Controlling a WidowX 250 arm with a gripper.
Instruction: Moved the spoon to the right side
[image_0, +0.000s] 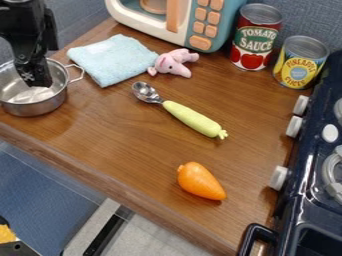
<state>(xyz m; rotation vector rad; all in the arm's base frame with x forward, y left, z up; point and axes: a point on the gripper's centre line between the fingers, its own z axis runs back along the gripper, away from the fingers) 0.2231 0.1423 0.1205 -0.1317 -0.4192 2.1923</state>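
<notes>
The black gripper (35, 75) hangs at the upper left, its lower end over and partly inside the metal pot. A spoon (189, 116) with a pale green handle and a metal bowl lies near the middle of the wooden counter, well to the right of the gripper and apart from it. The spoon's bowl points to the upper left and its handle end to the lower right. How the gripper's fingers stand cannot be made out.
The metal pot (32, 106) stands at the left edge. Behind the spoon are a blue cloth (115, 59), a pink toy (174, 63), a toy microwave (175, 22) and two cans (256, 37) (300, 62). An orange carrot (200, 181) lies in front; a dark stove (314, 185) borders the right.
</notes>
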